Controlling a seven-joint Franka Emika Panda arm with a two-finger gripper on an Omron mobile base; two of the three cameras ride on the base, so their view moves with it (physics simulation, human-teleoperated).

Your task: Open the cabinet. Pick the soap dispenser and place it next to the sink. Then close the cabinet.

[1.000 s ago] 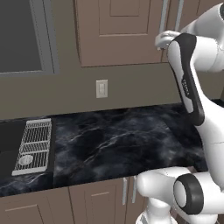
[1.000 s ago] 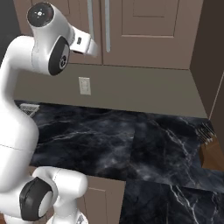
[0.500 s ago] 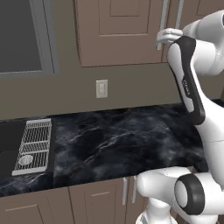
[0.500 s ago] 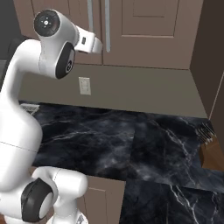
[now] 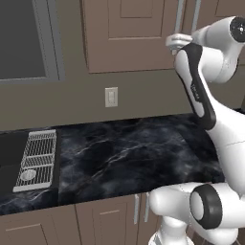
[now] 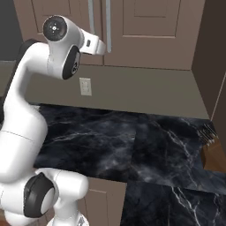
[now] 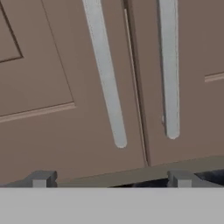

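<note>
The cabinet (image 5: 129, 33) hangs above the counter with both taupe doors shut. In the hand view its two silver bar handles run down side by side, the left handle (image 7: 105, 74) and the right handle (image 7: 169, 70). My gripper (image 7: 111, 178) is open, just below the handles' lower ends and close to the doors, with nothing between its fingertips (image 7: 41, 178). From the right base view my gripper (image 6: 104, 47) sits at the foot of the handles (image 6: 108, 26). The black sink (image 5: 9, 158) with its metal grid rack (image 5: 38, 160) lies at the far left. The soap dispenser is hidden.
A black marble counter (image 5: 134, 153) runs under the cabinet. A wall switch plate (image 5: 111, 97) sits on the backsplash. A grey-framed dark window (image 5: 24, 38) is at upper left. A knife block (image 6: 211, 141) stands at the right end. Base cupboards (image 5: 105, 220) are below.
My hand has crept closer to the lower ends of the cabinet handles, and the arm's upper joints have shifted with it. The gripper stays open and the doors stay shut.
</note>
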